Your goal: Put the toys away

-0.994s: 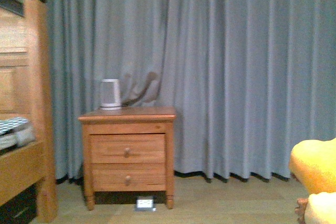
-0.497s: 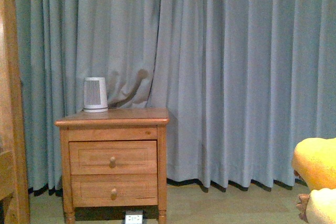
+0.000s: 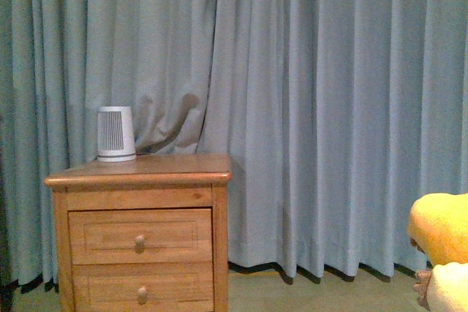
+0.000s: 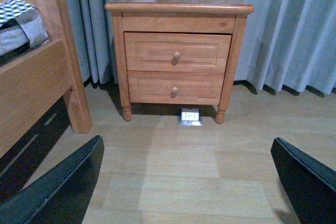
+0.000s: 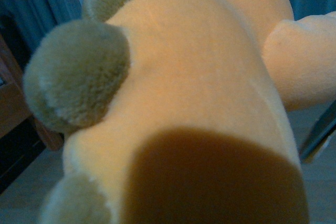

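the plush toy [image 3: 442,235] is at the low right edge of the front view, on the robot's right side, raised clear of the floor [image 3: 322,294] and partly cut off by the frame. in the right wrist view the plush toy [image 5: 199,77] fills nearly the whole picture, pressed close to the camera. its long axis appears to run away from the lens, with rounded fuzzy parts to one side. the right arm is clearly the nearer one and most likely carries the toy, but the right pincer's jaws are hidden by fur, so it cannot be told whether they are pressed together.

the left pincer [image 4: 186,148] is spread wide and pinches nothing. it hangs above the floor and faces the nightstand [image 4: 178,51], with the bed [image 4: 37,82] to one side.

only the front view shows the toy's place against the curtain [image 3: 329,107] and well apart from the nightstand. only the left wrist view shows the bed and the small white box [image 4: 190,115] under the nightstand. no view shows a place to put the toy.
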